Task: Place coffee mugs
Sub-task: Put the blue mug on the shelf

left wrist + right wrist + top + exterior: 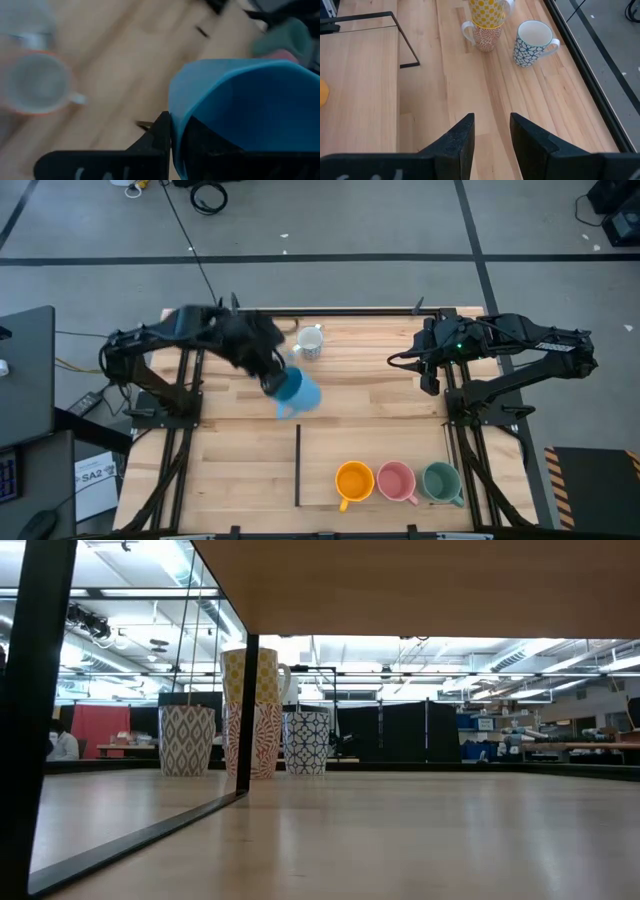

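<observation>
Near the centre of the worktop [240, 440] we see the left end effector [281, 385] clamped on the blue mug [298, 393], one finger inside its rim. We judge it stiff, smooth and breakable; the rim gives good hold. At 3 o'clock the right end effector [491, 131] waits, fingers apart.

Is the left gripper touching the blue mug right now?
Touching. In the left wrist view, a dark finger of the left gripper presses against the wall of the blue mug, and the high view shows the mug hanging at that arm's tip.
</observation>
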